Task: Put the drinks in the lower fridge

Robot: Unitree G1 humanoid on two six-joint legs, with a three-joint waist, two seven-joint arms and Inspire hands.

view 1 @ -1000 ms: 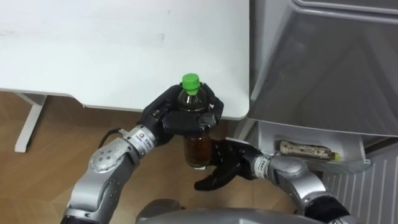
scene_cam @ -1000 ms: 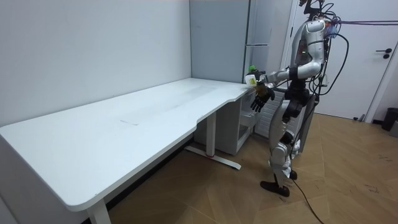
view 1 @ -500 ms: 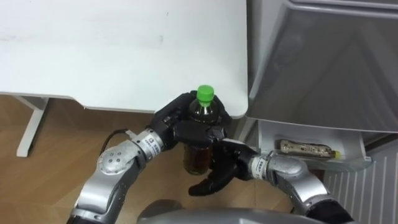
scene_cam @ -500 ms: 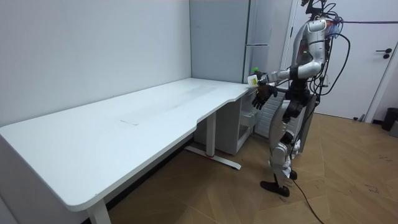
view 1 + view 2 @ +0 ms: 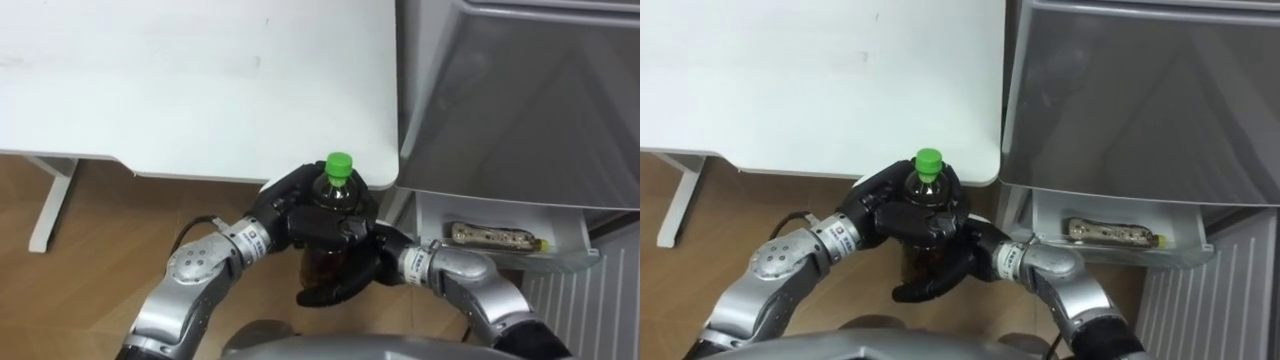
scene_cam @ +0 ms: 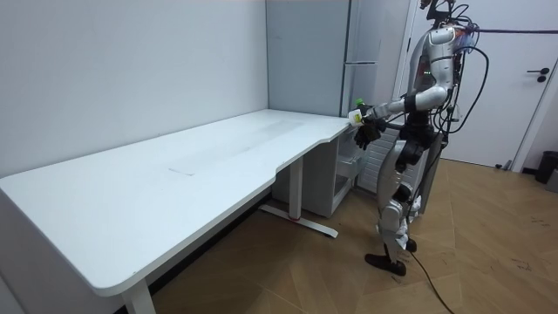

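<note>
Green-capped bottle [image 5: 338, 180] clasped in L hand [image 5: 298, 208], R hand [image 5: 352, 272] loose-fingered against lower part, btm hidden

Both arms have rounded silver-grey metal shells. The left hand [image 5: 288, 207] and right hand [image 5: 362, 262] are black. A white printed band rings each wrist. A black cable loops beside the left forearm.

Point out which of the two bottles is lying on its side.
The loose bottle, flat in the white fridge compartment. The green-capped bottle stands upright, gripped by the left hand.
</note>
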